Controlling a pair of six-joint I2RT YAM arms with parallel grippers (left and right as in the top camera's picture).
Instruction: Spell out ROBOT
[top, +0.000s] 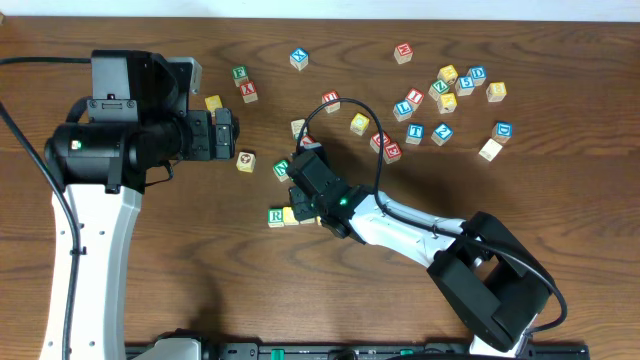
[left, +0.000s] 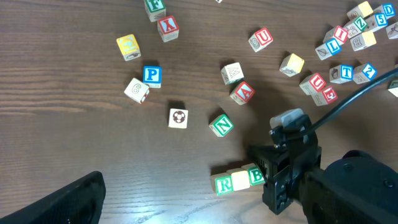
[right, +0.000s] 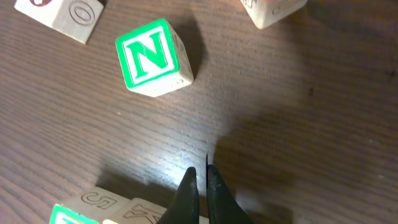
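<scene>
As R cube (left: 223, 184), yellow cube (left: 239, 180) & B cube (left: 255, 176) line up lower-centre starting ROBOT, right claw (right: 200, 173) hangs pressed together, empty, beside them; left claw (top: 236, 135) spread.

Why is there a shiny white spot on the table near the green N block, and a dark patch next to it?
Right wrist view: light glares off the table just ahead of the shut right end effector, a soft shadow falls to the right of it, and the N cube looks sharp. Overhead view: even light, no glare.
</scene>
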